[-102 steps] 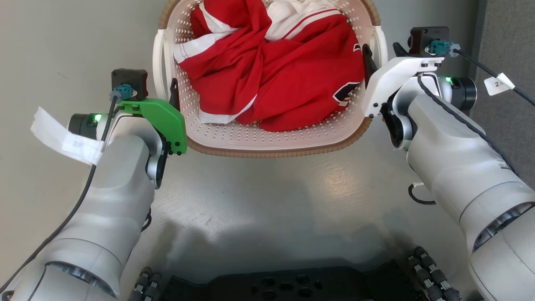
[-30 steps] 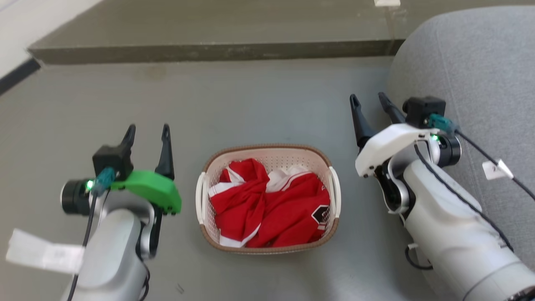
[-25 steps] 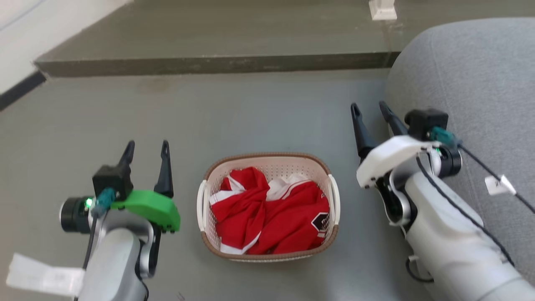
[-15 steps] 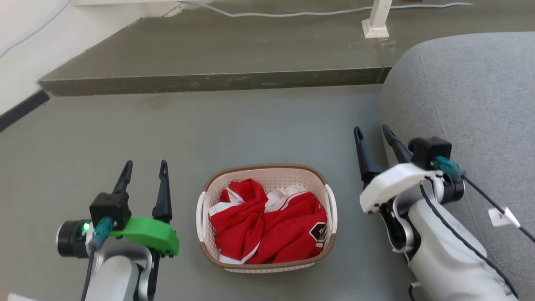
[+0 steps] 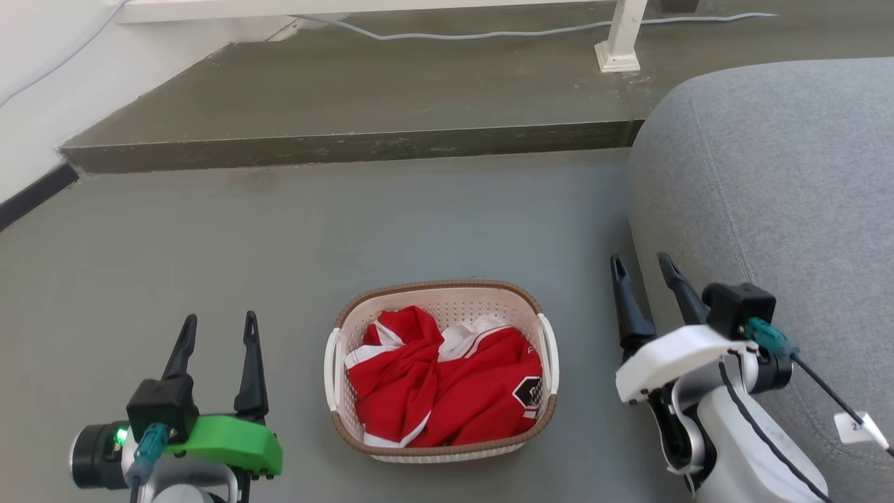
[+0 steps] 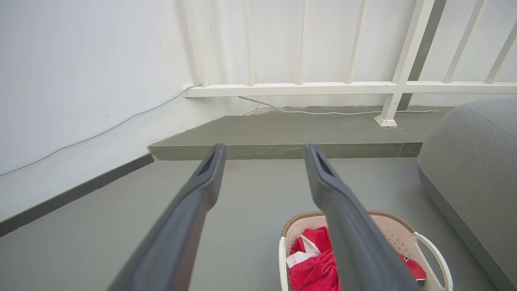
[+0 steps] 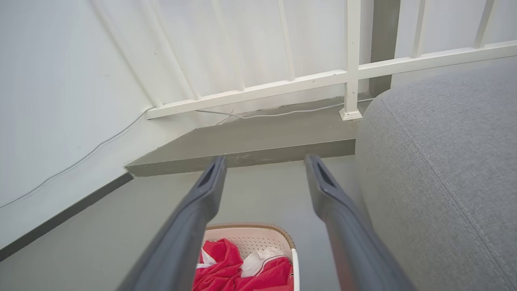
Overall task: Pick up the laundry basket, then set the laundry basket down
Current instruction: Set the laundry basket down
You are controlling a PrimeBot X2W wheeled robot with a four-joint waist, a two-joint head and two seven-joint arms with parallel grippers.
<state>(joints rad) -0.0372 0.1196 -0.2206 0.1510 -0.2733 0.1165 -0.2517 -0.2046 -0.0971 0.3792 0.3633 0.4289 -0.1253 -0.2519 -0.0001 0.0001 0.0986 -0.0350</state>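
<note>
The laundry basket point(image 5: 520, 300), cream-white with a brown woven rim and white side handles, stands on the grey floor with red and white clothing in it. It also appears low in the left wrist view point(image 6: 394, 232) and the right wrist view point(image 7: 258, 234). My left gripper point(image 5: 220, 325) hovers open to the basket's left, above the floor and apart from it. My right gripper point(image 5: 641, 262) is open to the basket's right, beside the grey cushion. Nothing is held between the fingers point(image 6: 206, 173) point(image 7: 210, 178) of either gripper.
A large grey cushion or sofa point(image 5: 775, 181) fills the right side, close to my right arm. A raised grey step point(image 5: 349, 143) runs across the back, with a white railing post point(image 5: 618, 42) and a cable on it. A white wall point(image 6: 80, 81) borders the left.
Both grippers let go of the basket handles, and the basket now stands on the floor. The head camera rose and tilted up over the last second; both arms drew back toward the bottom of the view.
</note>
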